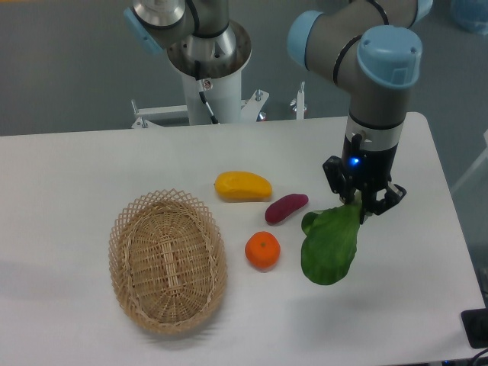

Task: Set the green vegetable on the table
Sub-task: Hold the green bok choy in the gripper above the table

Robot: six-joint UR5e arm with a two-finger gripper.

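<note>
The green vegetable is a leafy toy with broad dark green leaves. It hangs leaf-end down and toward the camera at the right of the white table. My gripper points down and is shut on its stem end, which the fingers hide. The leaves hang well clear of the tabletop; they do not touch it.
An orange lies just left of the leaves, with a purple sweet potato and a yellow mango-like fruit behind it. A woven wicker basket stands at the front left. The table's right edge is close to the gripper.
</note>
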